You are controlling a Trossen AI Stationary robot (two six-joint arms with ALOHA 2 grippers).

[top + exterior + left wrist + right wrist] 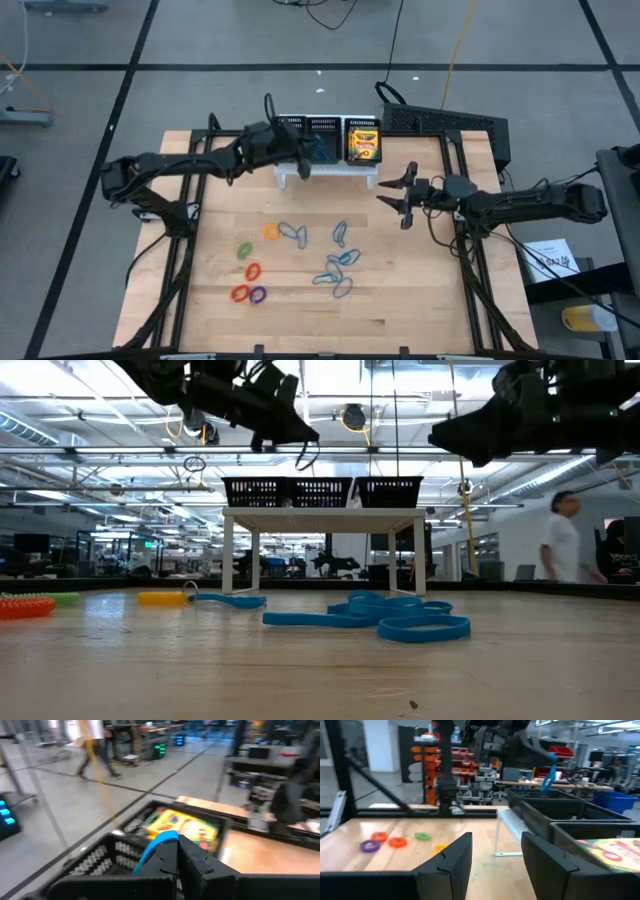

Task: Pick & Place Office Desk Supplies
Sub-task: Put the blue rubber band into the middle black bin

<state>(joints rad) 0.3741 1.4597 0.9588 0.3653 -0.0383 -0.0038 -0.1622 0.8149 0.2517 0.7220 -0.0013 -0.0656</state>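
While the loose supplies wait on the front half of the counter [400, 300], we are partway through a delivery at the back. Nearest the front edge lie the red loop [239, 293] and purple loop [258, 294], then another red-orange loop [252, 271], the green loop [244, 249] and the orange loop [270, 232]. Beside them, toward the middle, the blue oval loops [338, 268] lie in a tangle, several touching or overlapping.

Farther back, our right end effector [398, 196] hangs above the counter with its fingers partly open and nothing between them; it is near the organiser but waits.

Farthest off, our left end effector [296, 150] is raised over the black mesh organiser [322, 126], pinched narrow on one blue loop [159, 843], which dangles from the fingertips above the compartments. The organiser's right-hand compartment already holds crayon boxes [363, 140]; how many, we cannot tell.

We judge the step in hand to be the drop of this loop. The next move calls for settling the loop squarely over an open compartment, since it hangs limp and could catch the mesh rim, and only then parting the fingers. After that, we would return for the tangle of blue loops.
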